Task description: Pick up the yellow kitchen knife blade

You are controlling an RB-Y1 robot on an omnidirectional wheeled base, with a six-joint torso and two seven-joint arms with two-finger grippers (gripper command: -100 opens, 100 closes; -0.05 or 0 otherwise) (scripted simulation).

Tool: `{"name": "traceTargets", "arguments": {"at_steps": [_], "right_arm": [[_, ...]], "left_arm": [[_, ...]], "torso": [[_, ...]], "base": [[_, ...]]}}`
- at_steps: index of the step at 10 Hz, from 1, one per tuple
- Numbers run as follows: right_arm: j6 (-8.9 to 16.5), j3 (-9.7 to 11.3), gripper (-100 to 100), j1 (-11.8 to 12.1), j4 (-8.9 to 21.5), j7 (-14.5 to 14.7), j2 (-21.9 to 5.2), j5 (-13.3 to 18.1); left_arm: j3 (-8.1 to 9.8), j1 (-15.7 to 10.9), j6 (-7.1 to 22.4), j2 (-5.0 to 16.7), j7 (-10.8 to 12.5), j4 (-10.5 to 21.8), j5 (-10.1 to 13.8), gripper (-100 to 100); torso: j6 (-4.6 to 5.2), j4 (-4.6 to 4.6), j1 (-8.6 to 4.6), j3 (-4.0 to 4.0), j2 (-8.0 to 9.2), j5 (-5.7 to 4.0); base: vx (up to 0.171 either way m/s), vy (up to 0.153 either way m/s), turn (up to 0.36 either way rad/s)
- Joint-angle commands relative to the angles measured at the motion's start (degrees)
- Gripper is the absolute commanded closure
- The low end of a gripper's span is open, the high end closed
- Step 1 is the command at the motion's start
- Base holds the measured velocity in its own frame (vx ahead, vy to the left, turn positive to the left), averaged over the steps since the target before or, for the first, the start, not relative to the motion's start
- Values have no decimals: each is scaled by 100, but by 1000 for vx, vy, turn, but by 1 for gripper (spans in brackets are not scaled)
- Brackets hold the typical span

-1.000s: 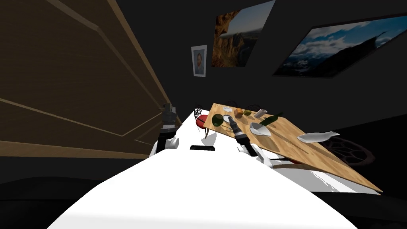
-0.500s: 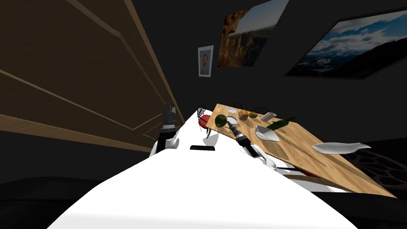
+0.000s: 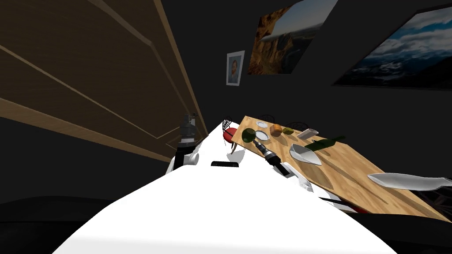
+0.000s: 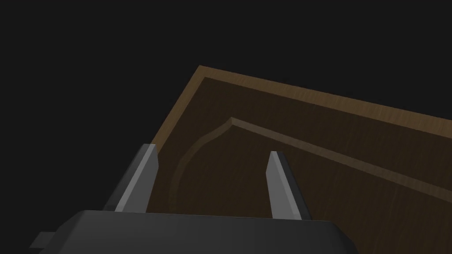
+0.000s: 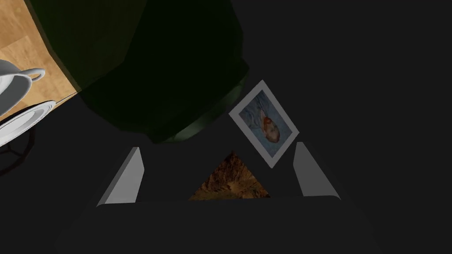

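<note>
Right hand (image 3: 255, 139), fingers wide ready for a grasp, hangs over the counter (image 3: 353, 172) edge at 1 o'clock beside a dark green pot (image 3: 248, 135); knife position cannot be told; left hand (image 4: 212, 151), also wide, is parked clear at 11 o'clock.

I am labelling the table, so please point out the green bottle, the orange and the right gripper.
Green bottle (image 3: 321, 144): head view, on its body.
Orange (image 3: 276, 129): head view, on its middle.
Right gripper (image 5: 218, 146): right wrist view, midway between the fingertips.

Wooden table (image 3: 348, 176), green bottle (image 3: 324, 143) lying, white bowl (image 3: 304, 154), small plate (image 3: 261, 135), orange fruit (image 3: 276, 129)
</note>
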Motion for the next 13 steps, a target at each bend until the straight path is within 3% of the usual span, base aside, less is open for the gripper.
{"name": "traceTargets", "arguments": {"at_steps": [1, 13], "right_arm": [[-3, 115, -100, 15, 286, 108, -286, 102], [-282, 737, -100, 265, 2104, 658, -1694, 832]], "left_arm": [[0, 0, 0, 0, 0, 0, 0, 0], [1, 1, 0, 1, 0, 0, 0, 0]], "torso": [[0, 0, 0, 0, 0, 0], [2, -2, -9, -7, -12, -2]], "base": [[-3, 4, 234], [11, -12, 181]]}}
